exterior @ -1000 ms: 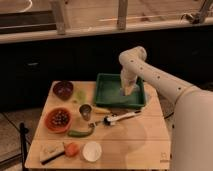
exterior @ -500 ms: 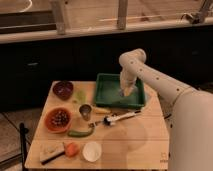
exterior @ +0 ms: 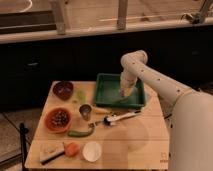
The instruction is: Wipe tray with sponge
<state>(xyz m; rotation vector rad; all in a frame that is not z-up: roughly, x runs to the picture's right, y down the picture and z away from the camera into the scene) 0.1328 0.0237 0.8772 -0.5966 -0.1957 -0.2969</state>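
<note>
Green plastic with raised sides: your tray (exterior: 104,89) sits at the far right of the wooden table (exterior: 135,145). The gripper (exterior: 125,93) is above it, over its right half, with the arm (exterior: 150,75) reaching in from the right. You cannot tell from this view whether the claw is spread or clamped on anything. The sponge does not show as a separate thing. A pale patch at the gripper's tip may be it, but you cannot be sure, and no blue-grey pad shows near the purple bowl (exterior: 63,90), orange bowl (exterior: 59,120) or metal cup (exterior: 85,110) on the left.

My reading is that you are still slowly lowering the gripper over the tray. The next move calls for coming down onto the tray, then a sweep across to the tray's bare left half. Keep a light downward pressure and stop short of the walls, so the tray does not slide toward the white-handled brush (exterior: 120,118) just beside its near edge.
</note>
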